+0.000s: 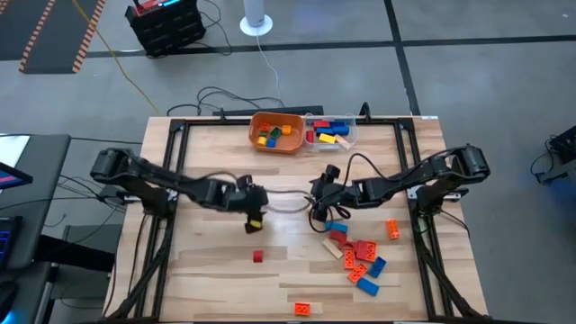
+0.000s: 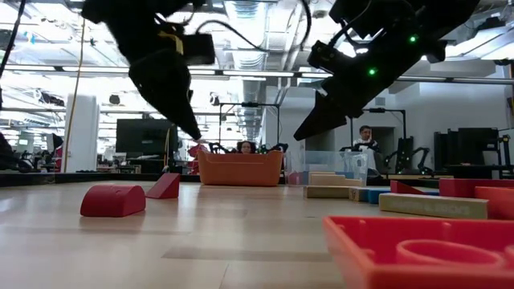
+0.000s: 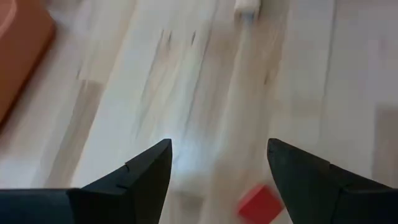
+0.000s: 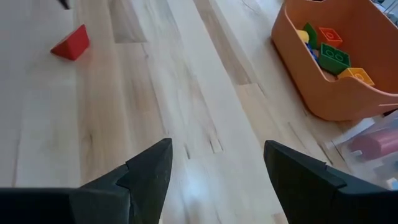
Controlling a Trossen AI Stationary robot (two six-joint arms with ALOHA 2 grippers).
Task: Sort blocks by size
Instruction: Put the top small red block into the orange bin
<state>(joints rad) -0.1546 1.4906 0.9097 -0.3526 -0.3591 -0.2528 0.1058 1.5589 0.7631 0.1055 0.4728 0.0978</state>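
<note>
— Left gripper (image 1: 255,219) first: from above we see it hanging over the middle of the table (image 1: 216,270), and beside it the right gripper (image 1: 317,216), both arms reaching inward from the sides. What lies around them?

— We count a single small red block (image 1: 257,256) just below the left gripper, alone on bare wood. The pile of blocks (image 1: 358,256), red, blue and orange, spreads below and to the right of the right gripper; its longer pieces point every which way. One orange block (image 1: 303,309) lies near the front edge, long axis across the table. At the far edge the orange bowl (image 1: 275,132) and the clear container (image 1: 329,131) stand side by side, each holding blocks.

— And at table height?

— We see both grippers raised off the wood, tips pointing down. A red rounded block (image 2: 112,201) and a red wedge (image 2: 165,186) lie under the left one; a long tan block (image 2: 432,205) lies flat on the right, and the bowl stands behind.

— Left wrist?

— Its fingers (image 3: 137,180) are spread with nothing between them, a red block (image 3: 260,204) on the wood near one tip.

— Right wrist?

— Its fingers (image 4: 143,177) are spread and empty too; a red wedge (image 4: 71,43) lies well ahead, and the bowl is off to one side.
</note>
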